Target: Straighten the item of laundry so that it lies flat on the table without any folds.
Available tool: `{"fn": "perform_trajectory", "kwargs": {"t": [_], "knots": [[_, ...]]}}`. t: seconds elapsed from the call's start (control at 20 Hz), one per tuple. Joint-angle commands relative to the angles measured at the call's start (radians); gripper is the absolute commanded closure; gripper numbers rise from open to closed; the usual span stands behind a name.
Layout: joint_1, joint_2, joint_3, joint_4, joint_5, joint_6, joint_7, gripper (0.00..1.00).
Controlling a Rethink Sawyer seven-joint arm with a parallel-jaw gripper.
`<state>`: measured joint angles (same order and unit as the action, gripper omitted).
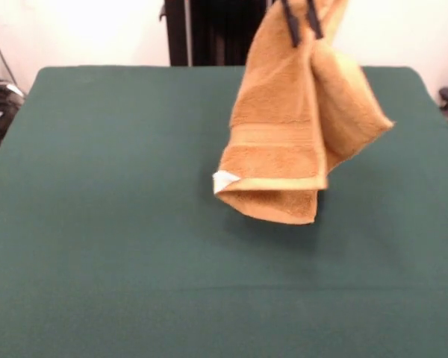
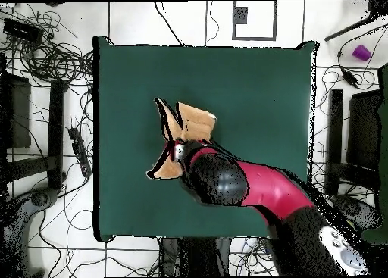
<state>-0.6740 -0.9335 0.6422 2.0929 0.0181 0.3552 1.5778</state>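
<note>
While the jaws [image 1: 302, 24] are pinching its top, we are seeing the towel [image 1: 295, 127] hanging limp above the tabletop [image 1: 97, 224] middle: soft, light, bunching; its tagged corner [image 1: 224, 181] is looking easiest to grab.

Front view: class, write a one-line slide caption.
Gripper shut on an orange towel, dangling it bunched above the green table.

The towel [image 1: 291, 127] hangs from the end effector [image 1: 302, 26] above the table's [image 1: 97, 224] middle.
</note>
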Motion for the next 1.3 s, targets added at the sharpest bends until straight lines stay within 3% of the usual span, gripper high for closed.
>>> {"fn": "perform_trajectory", "kwargs": {"t": [0.05,0.55,0.8,1.05,1.3], "knots": [[0.178,0.0,-0.13,-0.304,0.074,0.34,0.282,1.0],[0.284,0.103,-0.222,-0.584,0.08,0.581,0.353,1.0],[0.332,0.162,-0.253,-0.76,0.082,0.76,0.4,1.0],[0.374,0.237,-0.276,-0.905,0.069,0.795,0.401,1.0],[0.432,0.365,-0.296,-1.196,-0.027,0.902,0.367,1.0]]}}
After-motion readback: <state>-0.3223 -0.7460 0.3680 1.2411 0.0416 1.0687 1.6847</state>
